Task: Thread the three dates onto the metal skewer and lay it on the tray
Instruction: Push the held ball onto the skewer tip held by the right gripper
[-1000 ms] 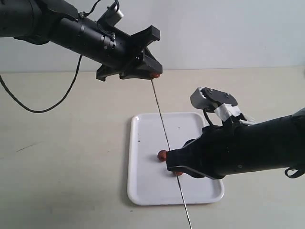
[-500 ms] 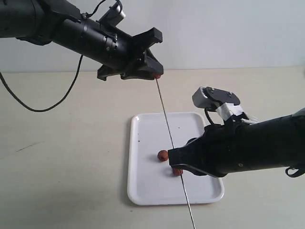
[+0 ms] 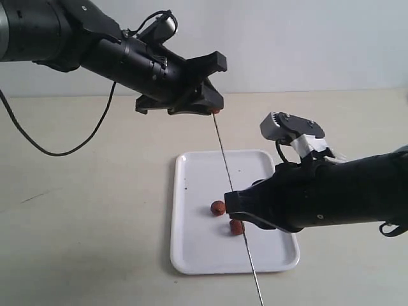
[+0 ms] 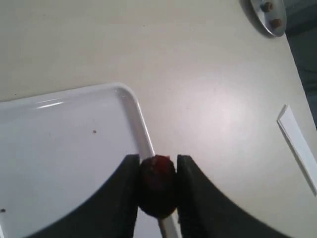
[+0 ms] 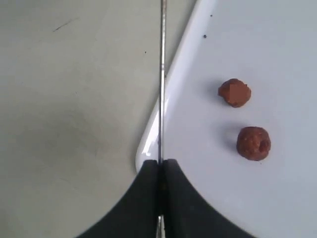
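Note:
One reddish-brown date (image 4: 157, 184) is pinched in my left gripper (image 3: 213, 107), which is shut on it high above the table behind the tray. The thin metal skewer (image 3: 231, 185) slants down from that date, through my right gripper (image 3: 233, 205), to its tip past the tray's front edge. My right gripper (image 5: 159, 166) is shut on the skewer (image 5: 162, 74). Two more dates (image 3: 218, 207) (image 3: 237, 227) lie loose on the white tray (image 3: 194, 248); the right wrist view shows both dates (image 5: 235, 92) (image 5: 253, 143) on the tray (image 5: 287, 74).
Beige tabletop (image 3: 89, 204) surrounds the tray. A black cable (image 3: 38, 145) hangs from the left arm at the left. The left wrist view shows a grey round fitting (image 4: 268, 15) and a white strip (image 4: 297, 146) on the table.
My left gripper with its date has shifted a little right and down. The skewer has swung with it, and my right gripper has shifted slightly.

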You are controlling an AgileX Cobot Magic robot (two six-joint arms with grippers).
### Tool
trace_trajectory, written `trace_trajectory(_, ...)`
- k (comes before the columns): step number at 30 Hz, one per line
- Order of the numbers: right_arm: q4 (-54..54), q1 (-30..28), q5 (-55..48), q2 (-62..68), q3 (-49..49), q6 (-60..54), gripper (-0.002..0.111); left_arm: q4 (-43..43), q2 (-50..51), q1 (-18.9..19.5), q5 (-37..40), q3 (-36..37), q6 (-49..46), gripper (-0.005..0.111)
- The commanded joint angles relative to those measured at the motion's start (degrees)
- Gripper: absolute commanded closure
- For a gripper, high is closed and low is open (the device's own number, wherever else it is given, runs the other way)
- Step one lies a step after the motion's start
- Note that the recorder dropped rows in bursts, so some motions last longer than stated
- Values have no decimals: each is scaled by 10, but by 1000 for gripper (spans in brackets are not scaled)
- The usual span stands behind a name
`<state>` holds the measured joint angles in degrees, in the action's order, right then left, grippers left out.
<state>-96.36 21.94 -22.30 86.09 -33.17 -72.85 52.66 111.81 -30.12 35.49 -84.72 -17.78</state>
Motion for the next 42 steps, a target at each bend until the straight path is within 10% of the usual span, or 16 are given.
trace_trajectory(1, -36, 0, 14, 0, 1, -25, 108, 2, 2, -4, -2, 13, -6, 80)
trace_trajectory(34, -36, 0, 60, 0, -101, -49, 108, 61, 2, -15, 49, 14, -45, 79)
trace_trajectory(42, -36, 0, 74, 0, -101, -51, 108, 62, 2, -15, 48, 14, -48, 55)
